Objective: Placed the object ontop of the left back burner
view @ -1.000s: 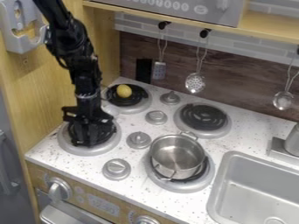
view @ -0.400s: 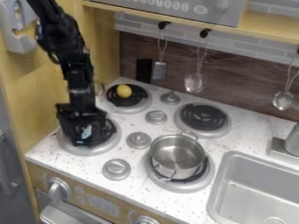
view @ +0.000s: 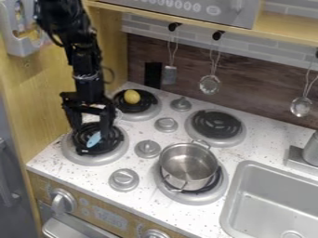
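Oven front: wooden panel with a grey knob at its left, below the desk's near edge.
Sink: grey basin set into the speckled white desk at the right.
Front stove knob: round and grey, between the two front burners.
Right front burner: grey ring under a steel pot, which stands upright with its mouth up.
Left front burner: black coil in a grey ring.
Blue object: small and elongated, lying on the left front burner's coil.
Tool: above the left front burner, pointing down, its two fingers spread wide, the blue object low between them.
Right back burner: black coil in a grey ring, with nothing on it.
Left back burner: black coil in a grey ring, behind the tool.
Yellow object: rounded, resting on the left back burner, apart from the tool.
Back wall: brown wood-look panel; three metal utensils hang before it, a slotted turner, a skimmer and a ladle.
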### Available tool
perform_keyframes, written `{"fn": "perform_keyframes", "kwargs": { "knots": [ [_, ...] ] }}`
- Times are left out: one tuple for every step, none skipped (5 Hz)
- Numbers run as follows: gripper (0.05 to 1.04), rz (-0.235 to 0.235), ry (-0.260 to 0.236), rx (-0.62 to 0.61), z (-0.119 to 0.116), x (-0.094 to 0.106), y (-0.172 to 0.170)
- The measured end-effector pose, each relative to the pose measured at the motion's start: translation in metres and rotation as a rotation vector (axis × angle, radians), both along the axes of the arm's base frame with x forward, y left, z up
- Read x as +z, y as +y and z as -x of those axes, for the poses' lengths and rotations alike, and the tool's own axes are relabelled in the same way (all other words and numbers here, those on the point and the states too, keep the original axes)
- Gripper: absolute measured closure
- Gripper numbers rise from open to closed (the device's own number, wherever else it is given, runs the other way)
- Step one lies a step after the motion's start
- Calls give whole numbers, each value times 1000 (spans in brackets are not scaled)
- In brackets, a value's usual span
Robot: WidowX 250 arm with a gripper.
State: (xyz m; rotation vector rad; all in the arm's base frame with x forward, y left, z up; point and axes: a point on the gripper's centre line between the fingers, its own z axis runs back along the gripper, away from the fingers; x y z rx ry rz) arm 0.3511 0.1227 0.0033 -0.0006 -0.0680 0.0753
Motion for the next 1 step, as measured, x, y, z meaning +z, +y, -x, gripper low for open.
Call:
{"fn": "perform_keyframes", "kwargs": {
  "knots": [
    [85,-28,4,-97,-6,1,-19]
  ]
}}
